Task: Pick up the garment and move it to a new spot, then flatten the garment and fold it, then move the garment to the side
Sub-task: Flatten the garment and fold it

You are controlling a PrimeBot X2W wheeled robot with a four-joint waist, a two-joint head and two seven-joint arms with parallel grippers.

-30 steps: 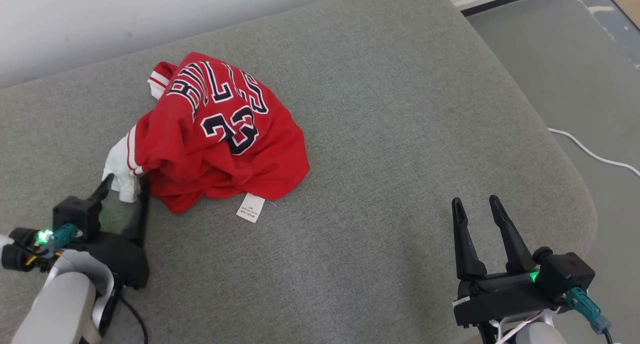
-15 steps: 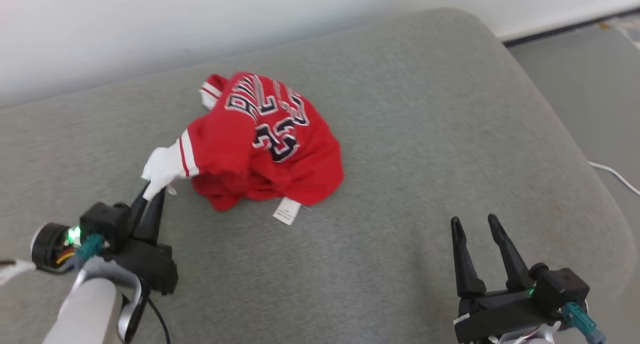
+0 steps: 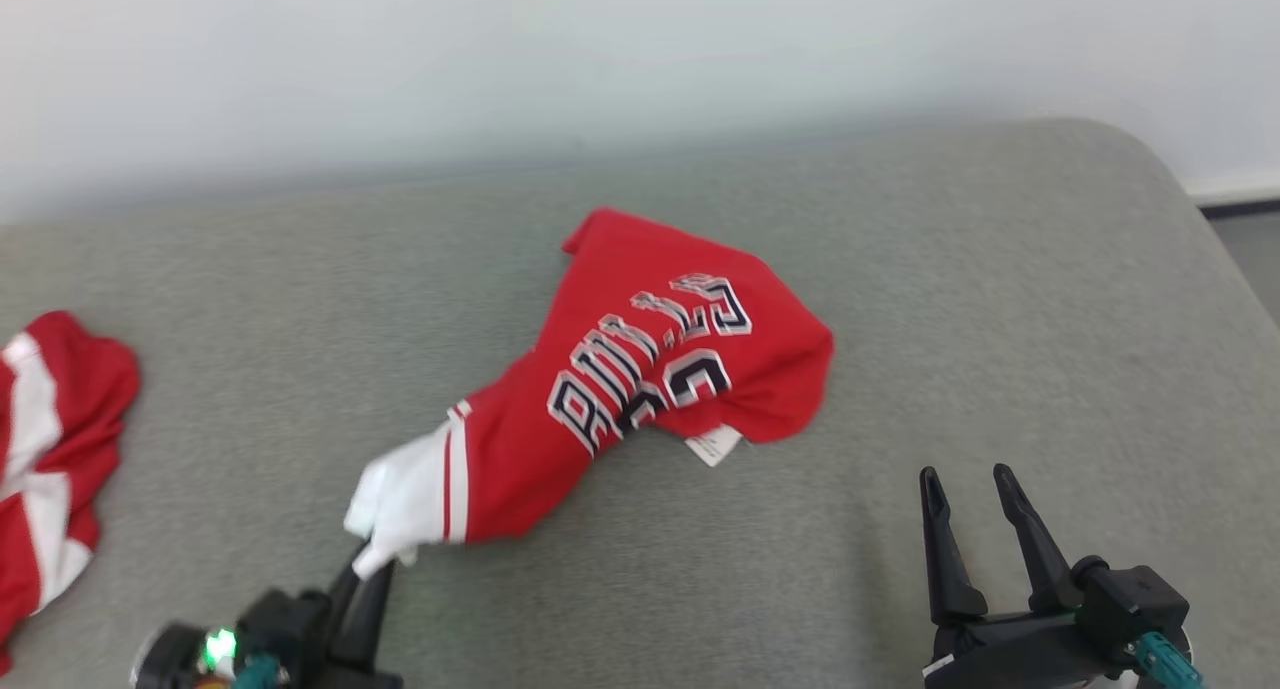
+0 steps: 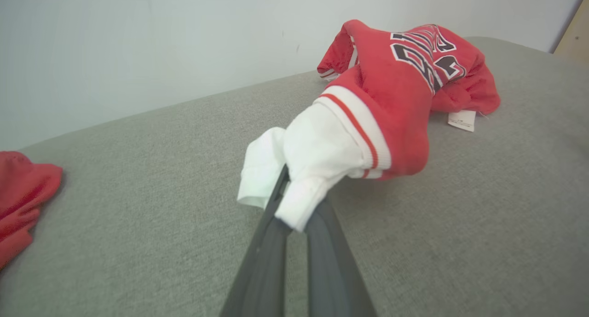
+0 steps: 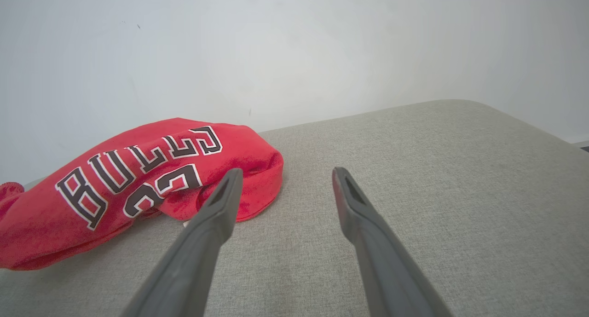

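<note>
I am pinching the white cuff of the red garment with my left gripper, fingers pressed together on it, so the garment is lying stretched across the grey cushion, ready for lifting. My right gripper is waiting spread and empty. I am counting two red pieces: this one and a second red cloth far left.

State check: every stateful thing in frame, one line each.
jersey: crumpled, unfolded, body on the cushion.
white sleeve: pulled out, pinched at its end.
left gripper: shut on the white sleeve.
right gripper: open, empty.
tag: exposed at the jersey's edge.
second garment: bunched on the cushion.
</note>
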